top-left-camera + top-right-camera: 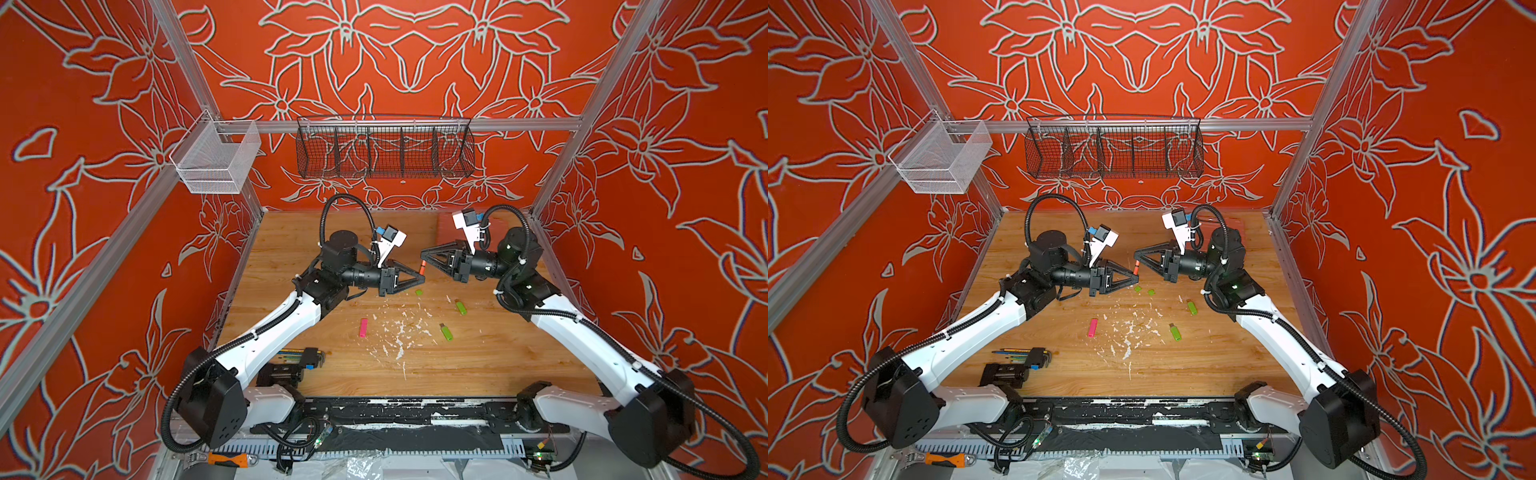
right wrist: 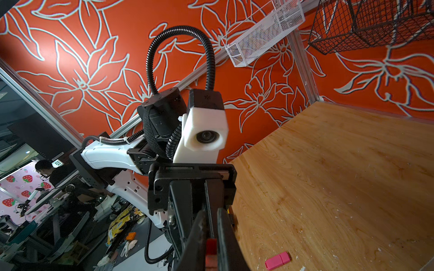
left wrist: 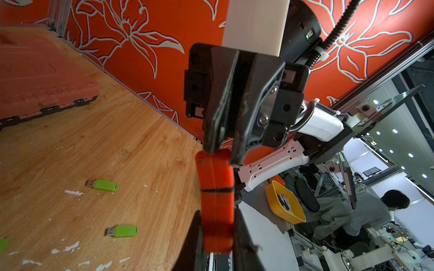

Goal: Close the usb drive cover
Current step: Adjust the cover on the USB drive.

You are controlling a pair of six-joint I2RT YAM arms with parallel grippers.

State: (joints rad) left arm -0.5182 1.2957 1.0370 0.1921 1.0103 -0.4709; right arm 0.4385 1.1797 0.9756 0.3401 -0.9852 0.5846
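One orange usb drive [image 3: 217, 187] hangs pinched between left gripper [image 1: 422, 279] and right gripper [image 1: 423, 253].

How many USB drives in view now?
4: orange drive between left gripper and right gripper; pink drive on table; near green drive, far green drive right of it. More may be hidden.

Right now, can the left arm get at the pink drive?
Probably not yet: the path to the pink drive looks free, but the left tool is closed on the orange drive, which the right tool also grips.
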